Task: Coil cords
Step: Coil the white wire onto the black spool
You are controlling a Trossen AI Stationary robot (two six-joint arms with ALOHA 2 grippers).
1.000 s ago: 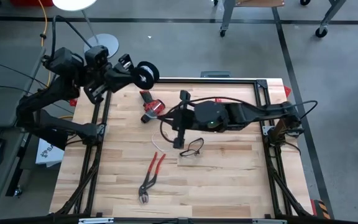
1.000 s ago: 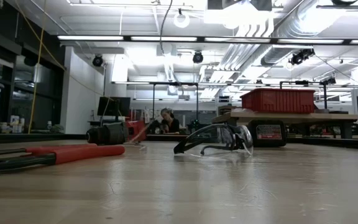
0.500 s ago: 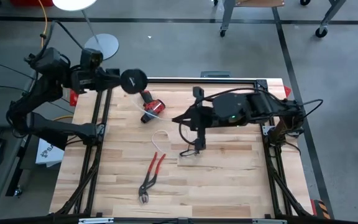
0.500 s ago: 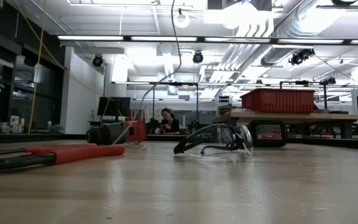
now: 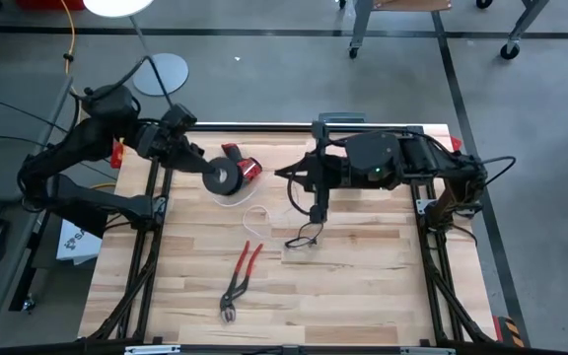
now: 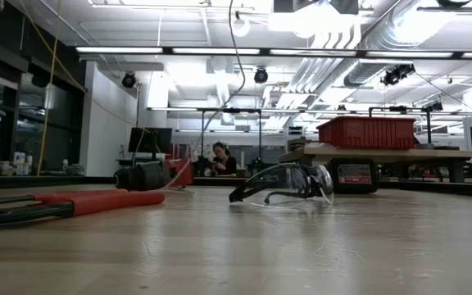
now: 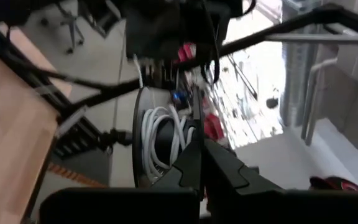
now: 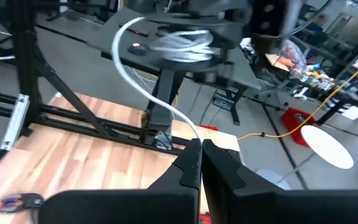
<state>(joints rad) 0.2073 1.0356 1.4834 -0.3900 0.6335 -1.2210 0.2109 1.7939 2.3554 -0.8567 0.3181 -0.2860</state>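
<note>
- Clamping shut on spool (image 5: 227,177) with left gripper (image 5: 208,170).
- Pinching white cord (image 8: 143,91), right gripper (image 8: 201,149) closed.
- Risking slack loops slipping off spool's rim if tension drops.

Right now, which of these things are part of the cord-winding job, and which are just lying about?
In the job:
- black spool, held by left gripper
- white cord, pinched by right gripper

Lying about:
- red-handled pliers
- safety glasses
- red and black tool
</note>
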